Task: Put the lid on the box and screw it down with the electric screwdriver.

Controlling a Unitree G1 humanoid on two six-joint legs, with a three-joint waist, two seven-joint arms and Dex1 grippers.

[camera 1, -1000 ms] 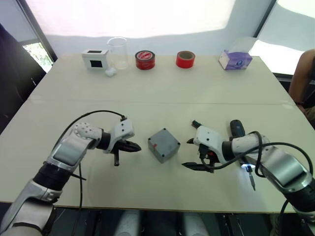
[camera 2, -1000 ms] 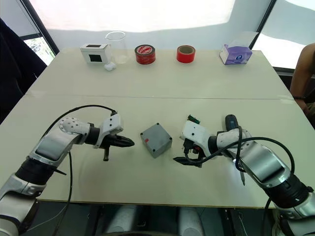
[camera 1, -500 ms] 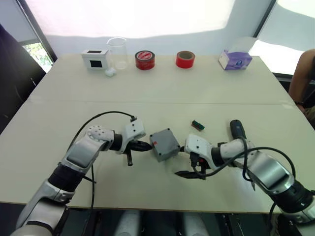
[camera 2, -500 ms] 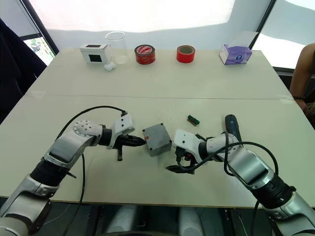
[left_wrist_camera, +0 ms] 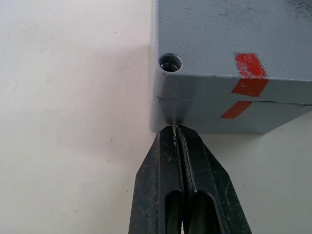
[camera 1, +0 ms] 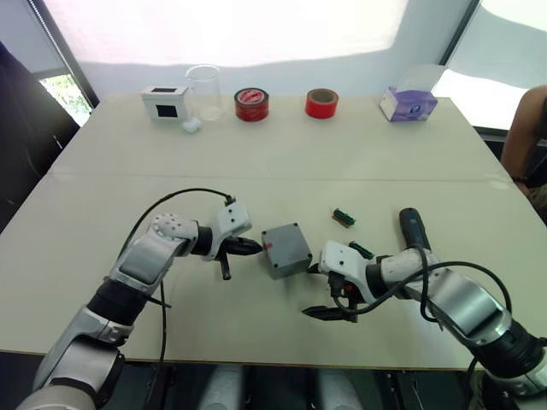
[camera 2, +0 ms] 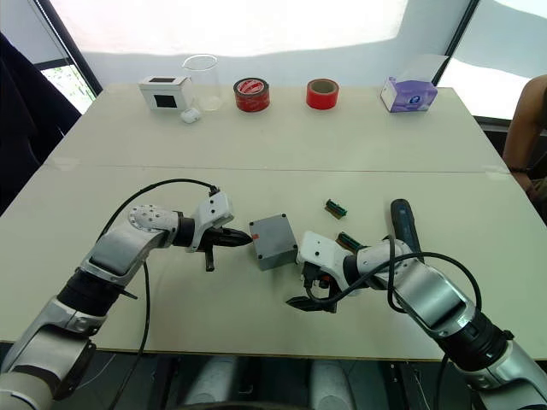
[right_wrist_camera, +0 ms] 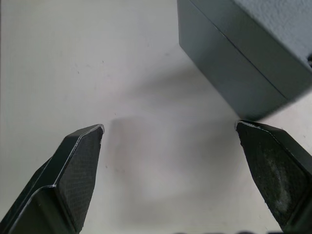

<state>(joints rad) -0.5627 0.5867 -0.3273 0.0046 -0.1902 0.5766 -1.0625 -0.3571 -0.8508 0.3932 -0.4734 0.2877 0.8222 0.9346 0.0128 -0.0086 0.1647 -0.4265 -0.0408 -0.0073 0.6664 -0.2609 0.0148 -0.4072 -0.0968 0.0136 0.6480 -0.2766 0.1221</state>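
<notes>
Box (camera 1: 285,250) sitting mid-table with lid (camera 1: 284,240) on, left gripper (camera 1: 253,248) touching its side, right gripper (camera 1: 324,291) hovering just beside, electric screwdriver (camera 1: 412,226) lying near, left wrist view showing fingers (left_wrist_camera: 170,192) pressing together against the box's corner, right wrist view showing fingers (right_wrist_camera: 73,168) spreading wide.

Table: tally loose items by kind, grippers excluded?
Grey box with lid on: 1
Electric screwdriver: 1
Tape rolls: 2
White box with a screen: 1
Clear beaker: 1
Tissue box: 1
Small green parts: 2
Small white object: 1
Total: 10
</notes>
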